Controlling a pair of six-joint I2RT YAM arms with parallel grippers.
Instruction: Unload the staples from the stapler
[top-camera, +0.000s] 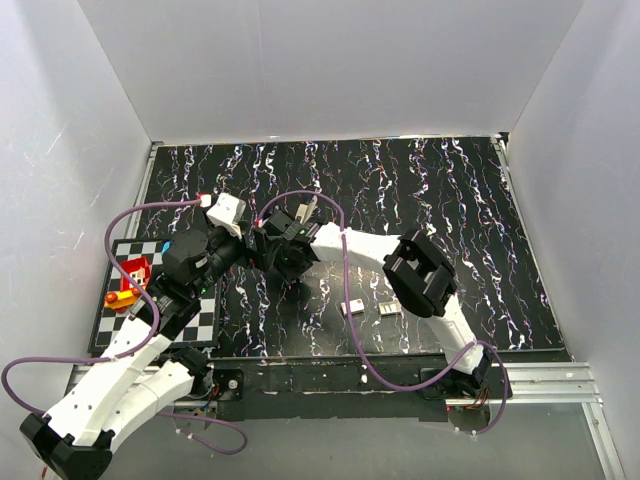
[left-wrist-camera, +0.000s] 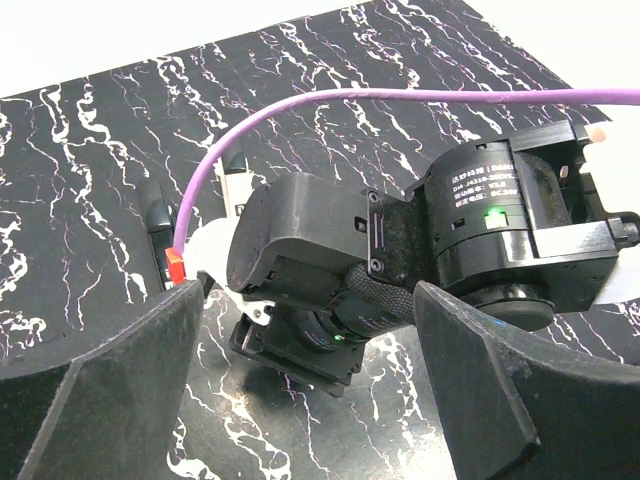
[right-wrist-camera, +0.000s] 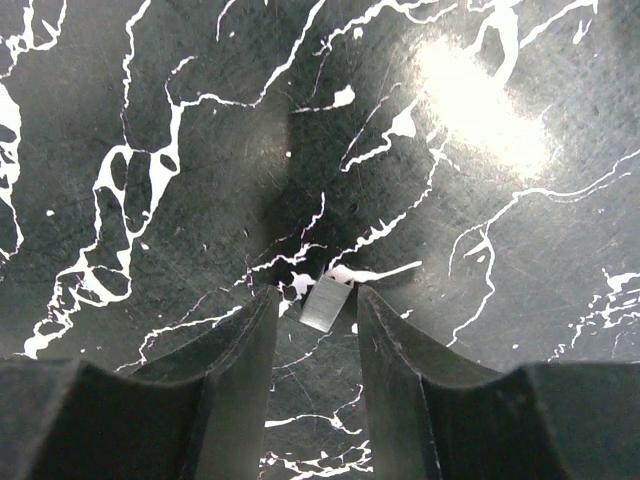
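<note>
Stapler partly seen, left gripper wide apart, right gripper narrowly straddling silvery piece

A purple cable is looping past white arms over a black, white-veined mat and a black-and-white checkered board.

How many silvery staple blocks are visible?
Several staple blocks: some in an open tray on the mat, one between the fingers of the right gripper. Others may be hidden.
</note>
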